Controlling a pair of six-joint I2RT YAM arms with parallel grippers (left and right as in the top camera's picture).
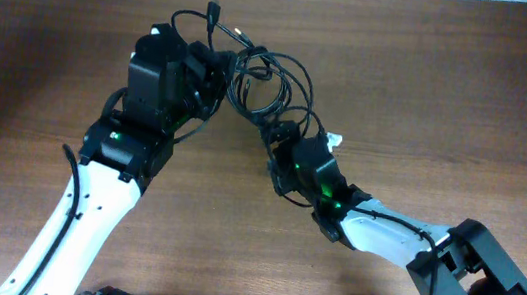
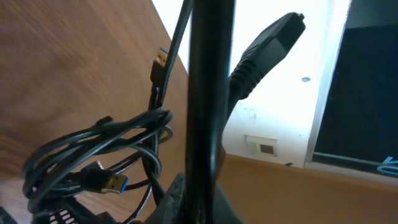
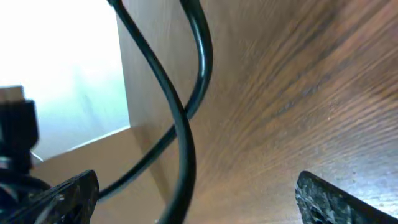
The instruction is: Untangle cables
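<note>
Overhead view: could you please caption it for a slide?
Two robot arms meet at a tangle of thin black cables held above a brown wooden table.

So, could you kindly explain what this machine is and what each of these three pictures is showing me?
These are two robot arms at a wooden table. The overhead picture looks down from a fixed camera: the left gripper and right gripper meet at a tangle of thin black cables between them. The other two pictures come from small cameras on the wrists. The left wrist view shows the coiled cables close up, with a gold-tipped USB plug and a second USB plug higher up. The right wrist view shows two cable strands crossing over the table, with a dark fingertip low in the frame. The left gripper clamps the cables; the right gripper is open and holds nothing.
</note>
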